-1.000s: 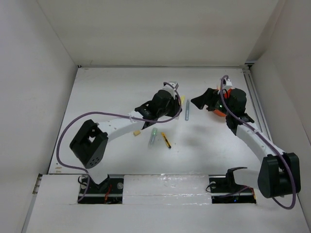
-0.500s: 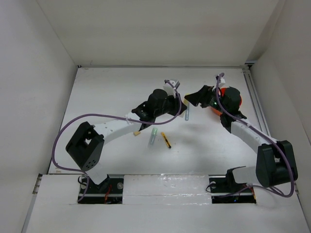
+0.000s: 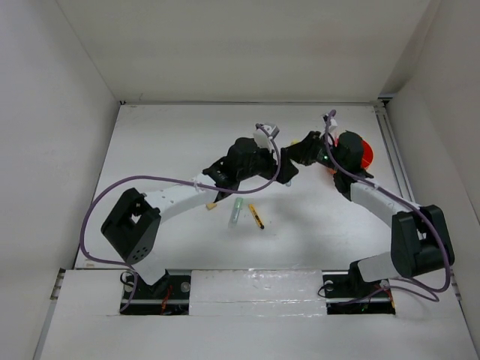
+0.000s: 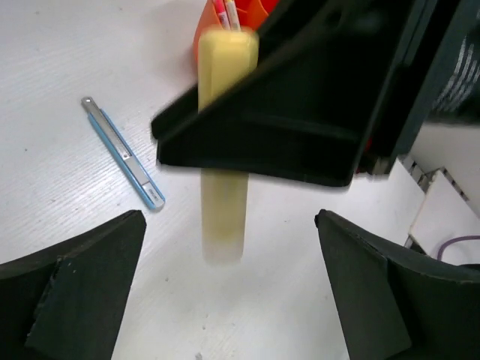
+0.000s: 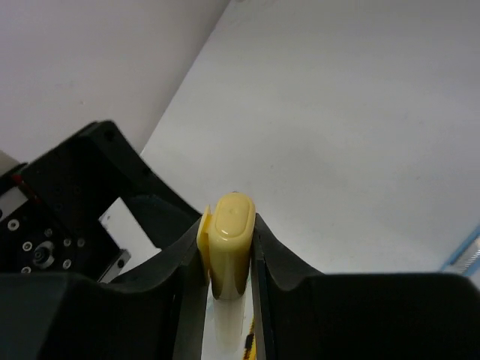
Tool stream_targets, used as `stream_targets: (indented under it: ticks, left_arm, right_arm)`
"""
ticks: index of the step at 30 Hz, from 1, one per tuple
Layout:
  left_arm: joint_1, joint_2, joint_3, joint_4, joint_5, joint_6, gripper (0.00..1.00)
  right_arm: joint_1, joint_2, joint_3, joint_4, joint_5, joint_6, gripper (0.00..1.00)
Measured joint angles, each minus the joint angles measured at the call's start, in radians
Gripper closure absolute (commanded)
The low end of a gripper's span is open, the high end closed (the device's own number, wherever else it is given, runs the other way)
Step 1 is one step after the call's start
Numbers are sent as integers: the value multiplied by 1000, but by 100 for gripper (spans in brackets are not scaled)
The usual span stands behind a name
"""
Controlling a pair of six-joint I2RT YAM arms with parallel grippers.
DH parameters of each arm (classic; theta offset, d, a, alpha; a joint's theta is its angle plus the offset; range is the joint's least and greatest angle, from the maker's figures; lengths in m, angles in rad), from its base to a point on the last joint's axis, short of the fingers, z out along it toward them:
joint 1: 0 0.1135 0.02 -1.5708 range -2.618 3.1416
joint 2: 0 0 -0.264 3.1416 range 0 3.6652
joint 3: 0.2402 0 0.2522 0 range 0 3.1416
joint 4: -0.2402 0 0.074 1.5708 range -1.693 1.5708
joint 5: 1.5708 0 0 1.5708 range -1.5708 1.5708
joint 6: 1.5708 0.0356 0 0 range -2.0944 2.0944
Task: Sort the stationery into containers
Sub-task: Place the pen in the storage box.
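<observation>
Although the right gripper [image 5: 229,241] hides the middle of the yellow marker [image 4: 223,202] and most of the orange pot [image 4: 204,26], its fingers plainly clamp the marker. It sits between the wide-spread left gripper [image 4: 229,221] fingers, near the pot, with its long axis across the right fingers and its ends sticking out on either side of them.

White table [image 3: 165,142]. Plain white walls [image 3: 45,112] left, behind, right of table. Rail [image 3: 391,146] along table's right edge. Soft even light.

R gripper [image 5: 229,259] swung left, away from orange pot [image 3: 363,152], and now clamps yellow marker [image 5: 230,225]. L gripper [image 4: 229,232] opened wide and let the marker go.
</observation>
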Motion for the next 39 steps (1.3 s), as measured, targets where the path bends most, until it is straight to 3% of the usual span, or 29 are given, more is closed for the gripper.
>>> stream_targets:
  ticks: [9,18,27,39]
  left_arm:
    - [-5,-85,-39,-27,-39,-16,0]
    - [-37,-137,-53,-28,-59,-19,0]
    - [-68,-138,-59,-28,-68,-19,0]
    - [-77,-138,-72,-28,-71,-19,0]
  right_arm:
    - [-296,39,114,76,-60,-149,100]
    - [-515,268,235,266,-136,-146,100]
    - [-599,400,257,368,-181,-100,100]
    - [-631,486,338,374,-208,-97,100]
